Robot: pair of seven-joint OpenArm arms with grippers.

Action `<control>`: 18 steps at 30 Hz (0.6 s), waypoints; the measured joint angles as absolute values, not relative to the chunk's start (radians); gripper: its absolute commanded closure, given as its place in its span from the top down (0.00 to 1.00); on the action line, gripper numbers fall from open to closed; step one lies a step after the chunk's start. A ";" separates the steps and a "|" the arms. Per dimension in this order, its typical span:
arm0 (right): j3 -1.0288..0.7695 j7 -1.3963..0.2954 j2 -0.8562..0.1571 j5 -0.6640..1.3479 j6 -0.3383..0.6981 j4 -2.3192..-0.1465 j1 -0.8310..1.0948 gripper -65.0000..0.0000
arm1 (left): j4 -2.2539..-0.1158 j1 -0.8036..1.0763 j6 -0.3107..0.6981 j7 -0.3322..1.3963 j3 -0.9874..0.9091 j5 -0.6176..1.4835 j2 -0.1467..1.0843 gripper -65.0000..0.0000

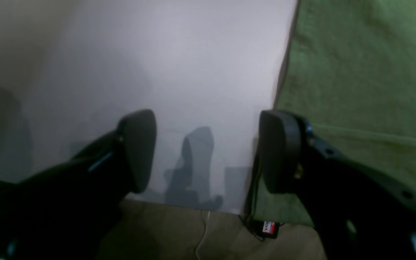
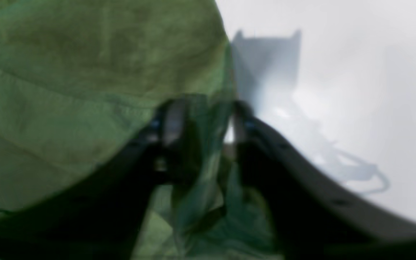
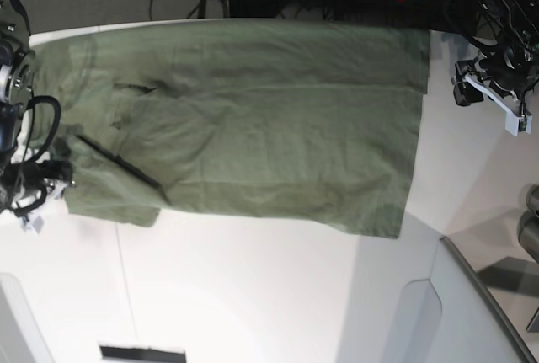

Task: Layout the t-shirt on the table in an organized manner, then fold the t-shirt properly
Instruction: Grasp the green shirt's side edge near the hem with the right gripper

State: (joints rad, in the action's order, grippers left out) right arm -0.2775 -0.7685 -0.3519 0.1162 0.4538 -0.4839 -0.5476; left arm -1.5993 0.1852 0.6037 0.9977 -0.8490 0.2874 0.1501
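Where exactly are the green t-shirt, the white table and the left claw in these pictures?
t-shirt (image 3: 253,119): base view, middle of the spread cloth.
table (image 3: 253,287): base view, bare white top near the shirt.
left claw (image 1: 208,151): left wrist view, the gap midway between its two dark tips.

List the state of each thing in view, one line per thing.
t-shirt: spread flat across the table, one side folded over.
table: white, shirt lying on it.
left gripper: open, empty, beside the shirt's edge.
right gripper: jaws around bunched shirt fabric; view blurred.
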 measured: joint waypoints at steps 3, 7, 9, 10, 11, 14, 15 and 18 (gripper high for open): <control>-0.278 -0.768 -0.354 0.114 0.454 -0.484 -0.548 0.50 | -1.599 0.185 0.604 0.998 -0.849 0.287 0.150 0.67; -0.277 -0.769 -0.360 0.109 0.454 -0.484 -0.549 0.49 | -1.599 0.185 0.604 0.998 -0.849 0.287 0.150 0.67; -0.277 -0.772 -0.360 0.049 0.454 -0.484 -0.560 0.49 | -1.599 0.185 0.604 0.998 -0.849 0.287 0.150 0.67; -0.277 -0.772 -0.357 0.024 0.453 -0.484 -0.569 0.49 | -1.599 0.185 0.604 0.998 -0.849 0.287 0.150 0.67; -0.277 -0.773 -0.355 -0.007 0.454 -0.484 -0.581 0.49 | -1.599 0.185 0.604 0.998 -0.849 0.288 0.150 0.67; -0.278 -0.768 -0.334 -0.070 0.454 -0.483 -0.616 0.49 | -1.599 0.185 0.604 0.998 -0.849 0.287 0.150 0.67; -0.279 -0.764 -0.326 -0.075 0.454 -0.483 -0.619 0.49 | -1.599 0.185 0.604 0.998 -0.849 0.287 0.150 0.67; -0.280 -0.766 -0.310 -0.076 0.457 -0.482 -0.618 0.49 | -1.599 0.186 0.604 0.998 -0.849 0.287 0.150 0.67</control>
State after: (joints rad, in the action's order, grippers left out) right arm -0.2798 -0.7662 -0.3103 -0.0765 0.4572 -0.4820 -0.6182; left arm -1.5990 0.1856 0.6037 0.9977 -0.8494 0.2874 0.1505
